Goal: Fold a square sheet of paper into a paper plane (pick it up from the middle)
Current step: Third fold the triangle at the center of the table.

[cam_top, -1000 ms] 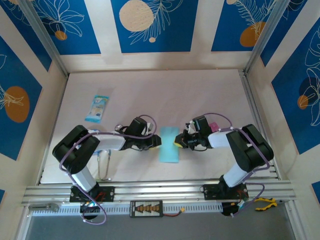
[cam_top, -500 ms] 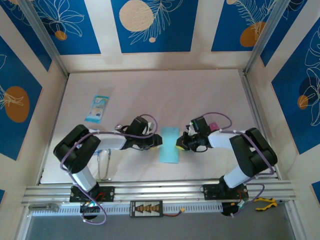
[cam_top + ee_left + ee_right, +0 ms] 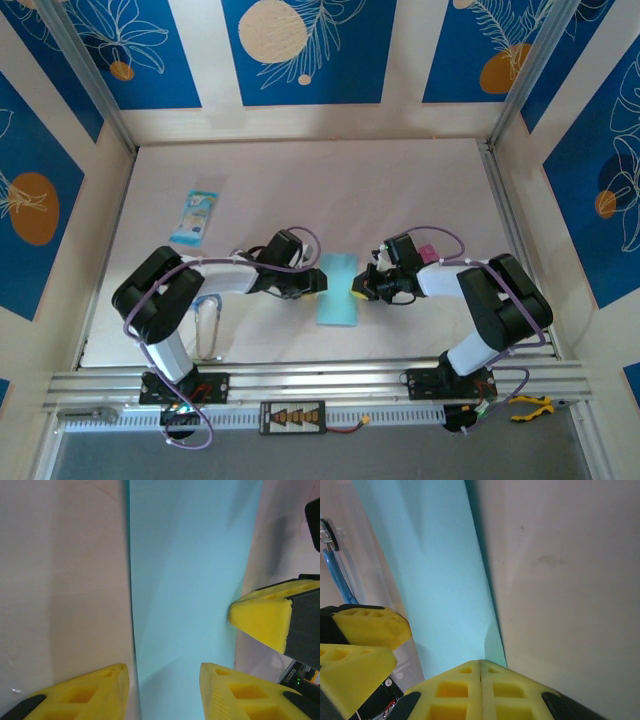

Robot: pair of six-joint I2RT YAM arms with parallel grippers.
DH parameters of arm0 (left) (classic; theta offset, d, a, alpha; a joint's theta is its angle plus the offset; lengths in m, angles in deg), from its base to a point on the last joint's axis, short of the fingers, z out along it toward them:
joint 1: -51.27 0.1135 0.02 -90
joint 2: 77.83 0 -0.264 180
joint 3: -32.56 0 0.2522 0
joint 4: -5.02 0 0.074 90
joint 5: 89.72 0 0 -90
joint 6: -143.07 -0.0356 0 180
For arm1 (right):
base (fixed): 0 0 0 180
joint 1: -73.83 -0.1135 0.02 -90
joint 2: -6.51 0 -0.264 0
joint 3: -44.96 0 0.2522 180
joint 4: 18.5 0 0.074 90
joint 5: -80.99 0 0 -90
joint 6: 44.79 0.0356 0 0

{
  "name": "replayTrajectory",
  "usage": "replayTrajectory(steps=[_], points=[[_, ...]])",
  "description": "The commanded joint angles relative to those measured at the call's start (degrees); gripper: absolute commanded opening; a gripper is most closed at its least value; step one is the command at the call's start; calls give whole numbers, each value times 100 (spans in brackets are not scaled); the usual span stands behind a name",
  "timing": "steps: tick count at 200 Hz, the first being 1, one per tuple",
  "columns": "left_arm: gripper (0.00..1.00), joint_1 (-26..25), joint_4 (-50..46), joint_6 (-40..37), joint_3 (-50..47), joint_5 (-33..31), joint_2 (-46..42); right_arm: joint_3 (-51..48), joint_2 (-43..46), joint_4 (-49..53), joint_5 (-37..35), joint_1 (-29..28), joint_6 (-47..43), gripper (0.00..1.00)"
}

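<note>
Closed about two seconds ago, the right gripper (image 3: 357, 288) sits shut against the right edge of the folded blue paper (image 3: 337, 292), which lies near the desk's (image 3: 330, 180) front edge. Jaws apart, the left gripper (image 3: 317, 283) straddles its left edge.

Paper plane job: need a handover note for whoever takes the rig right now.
Left gripper: open, jaws straddling the paper's edge on its side, low over the table.
Right gripper: shut, tips at the paper's opposite edge; can't tell whether it pinches it.
Sheet of paper: flat between the grippers, a narrow rectangle, so apparently folded in half.
Done: seemingly the first fold.
Left: nose and wing folds; no plane shape yet.
</note>
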Motion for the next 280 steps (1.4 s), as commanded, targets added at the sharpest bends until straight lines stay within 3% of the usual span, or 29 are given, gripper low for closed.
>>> replayTrajectory(steps=[1,73,239,280], points=[[41,-93,-255,-96,145,-38,189,-237,-401,407,-486,-51,0,5],[32,-125,193,225,120,196,315,-245,-391,413,-515,-55,21,5],[30,-112,580,548,-188,6,46,-252,-365,481,-537,-55,68,6],[31,-88,1329,759,-361,193,84,-264,-374,481,-519,-55,67,6]])
